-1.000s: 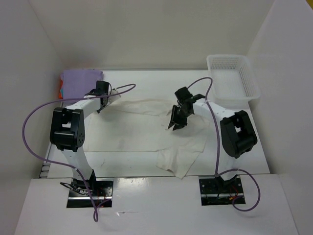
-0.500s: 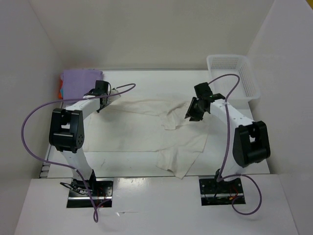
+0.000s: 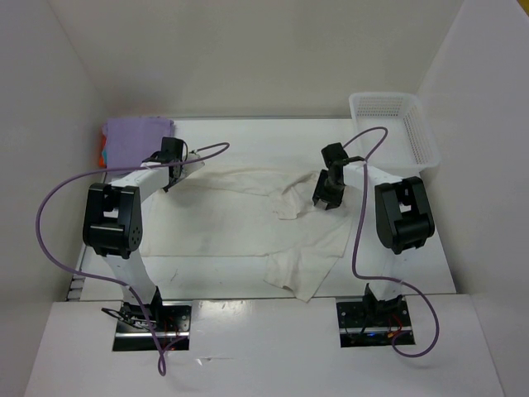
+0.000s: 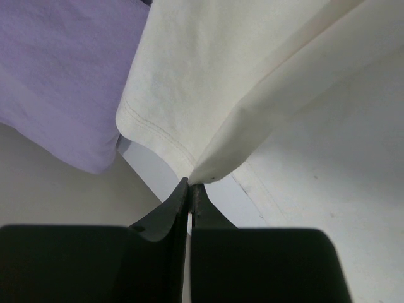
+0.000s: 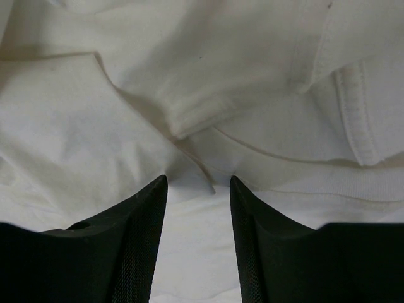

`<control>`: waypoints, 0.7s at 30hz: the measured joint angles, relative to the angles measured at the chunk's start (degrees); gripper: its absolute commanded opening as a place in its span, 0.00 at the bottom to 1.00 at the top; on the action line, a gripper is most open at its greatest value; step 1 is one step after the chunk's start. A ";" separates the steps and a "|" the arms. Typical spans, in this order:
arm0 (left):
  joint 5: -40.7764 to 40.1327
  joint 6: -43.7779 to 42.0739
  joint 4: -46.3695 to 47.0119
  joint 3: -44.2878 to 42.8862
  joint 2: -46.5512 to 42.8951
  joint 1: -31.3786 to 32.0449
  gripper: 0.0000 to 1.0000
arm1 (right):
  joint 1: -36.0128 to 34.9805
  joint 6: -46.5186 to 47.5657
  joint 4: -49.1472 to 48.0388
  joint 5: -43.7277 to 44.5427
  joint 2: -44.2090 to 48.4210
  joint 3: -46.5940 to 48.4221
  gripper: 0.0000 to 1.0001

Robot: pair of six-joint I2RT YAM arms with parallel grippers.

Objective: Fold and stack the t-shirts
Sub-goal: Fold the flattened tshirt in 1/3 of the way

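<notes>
While I watch from the overhead camera, the off-white t-shirt (image 3: pixel 240 223) lies spread and rumpled across the middle of the desk (image 3: pixel 248 136), one flap reaching toward the near edge between the two arm bases. My left end effector (image 4: pixel 190 184) is clenched on that shirt: in its wrist view the two dark fingers meet at their tips, and a folded corner of the hem runs right into the pinch. From there the cloth lifts slightly off the desk and trails back toward the centre.

At the far left corner sits the lavender t-shirt (image 3: pixel 136 136), folded flat. A sliver of the orange t-shirt (image 3: pixel 101 155) shows along its left side, and I read it as lying underneath. In the left wrist view the lavender cloth is just beside the held off-white hem, though I cannot tell whether they touch.

My right end effector (image 5: pixel 197 180) is released. Its fingers (image 5: pixel 136 240) stand apart above the right half of the off-white shirt, with wrinkled cloth and a ribbed seam below them and nothing gripped between them. Whether the tips rest on the fabric, I cannot tell.

A white mesh basket (image 3: pixel 388 98) stands at the far right corner, apart from the shirts.
</notes>
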State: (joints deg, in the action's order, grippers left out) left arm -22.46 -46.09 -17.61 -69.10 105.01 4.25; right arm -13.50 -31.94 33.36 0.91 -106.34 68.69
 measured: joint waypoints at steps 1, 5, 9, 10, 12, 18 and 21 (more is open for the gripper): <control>0.00 0.00 0.00 0.00 0.00 0.00 0.00 | 0.02 0.17 -0.07 -0.02 0.00 0.00 0.50; 0.02 0.00 -0.02 0.00 -0.02 0.00 0.00 | 0.02 1.05 -0.35 0.00 -0.20 0.02 0.36; 0.00 0.00 -0.04 0.02 -0.02 0.00 0.00 | 0.04 1.75 -0.48 0.04 -0.70 0.39 0.17; 0.00 0.00 -0.04 0.11 -0.02 0.00 0.00 | 0.04 1.77 -0.52 0.00 -0.72 0.39 0.16; 0.02 0.00 -0.20 0.15 -0.02 0.00 0.00 | 0.04 1.81 -0.59 -0.02 -0.72 0.39 0.12; 0.02 0.00 -0.28 0.35 -0.02 0.00 0.00 | 0.04 1.79 -0.26 0.02 -0.70 0.63 0.17; 0.02 0.00 -0.31 0.50 -0.02 0.00 0.00 | 0.04 1.90 -0.07 0.26 -0.61 0.76 0.23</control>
State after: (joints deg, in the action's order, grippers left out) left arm -22.44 -46.09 -17.91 -68.60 104.99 4.25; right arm -13.45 -30.04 33.30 1.17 -106.96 69.45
